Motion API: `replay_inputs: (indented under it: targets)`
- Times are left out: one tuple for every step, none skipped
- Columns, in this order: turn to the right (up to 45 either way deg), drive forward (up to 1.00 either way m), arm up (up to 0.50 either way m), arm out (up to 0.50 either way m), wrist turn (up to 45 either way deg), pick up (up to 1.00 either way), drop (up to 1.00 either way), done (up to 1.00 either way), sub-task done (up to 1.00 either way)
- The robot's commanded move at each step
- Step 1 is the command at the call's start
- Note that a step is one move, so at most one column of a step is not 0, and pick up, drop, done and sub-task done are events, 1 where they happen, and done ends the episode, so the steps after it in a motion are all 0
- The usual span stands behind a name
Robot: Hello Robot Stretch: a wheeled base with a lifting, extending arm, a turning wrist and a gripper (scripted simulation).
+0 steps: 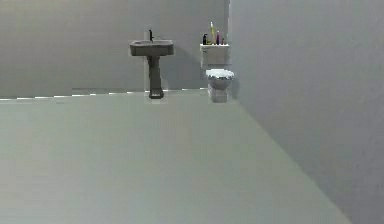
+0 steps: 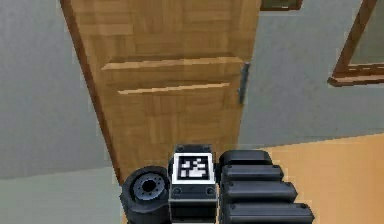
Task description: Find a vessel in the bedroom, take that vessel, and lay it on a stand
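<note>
The largest thing is a wooden panelled door (image 2: 170,80) in the arm side view, with a dark handle (image 2: 244,82) on its right edge. To the right of the door, past a piece of grey wall, hangs a thing in a brown wooden frame (image 2: 360,76); I cannot tell if it is a mirror or a picture. Below the door sits the stacked black arm (image 2: 262,185), then a white square with black marks (image 2: 192,167), and left of that a dark round body which I take for the gripper (image 2: 148,192). Its far end I cannot make out, so I cannot tell how the fingers stand or whether they hold anything.

In the forward view, across a bare grey floor (image 1: 130,150), a pedestal sink (image 1: 152,50) stands against the far wall. Just right of the sink is a white toilet (image 1: 219,75), and on its tank stand a few small bottle-like things (image 1: 212,38).

This looks like a bathroom, not the bedroom, so I cannot tell where the vessel is; it must first be searched for elsewhere.

As a judgement only: a vessel is probably stiff, smooth and somewhat slippery, light when empty, and perhaps fragile if ceramic or glass. I would take it from the side, across the body under the rim, and put it on the stand gently.
</note>
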Motion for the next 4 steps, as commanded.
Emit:
replay_inputs:
  targets:
    - [0.0,0.75,0.00,0.00,0.0,0.00,0.00,0.00,0.00]
    - [-45.0,0.00,0.00,0.00,0.0,0.00,0.00,0.00,0.00]
    - [-33.0,0.00,0.00,0.00,0.0,0.00,0.00,0.00,0.00]
    - [0.0,0.15,0.00,0.00,0.0,0.00,0.00,0.00,0.00]
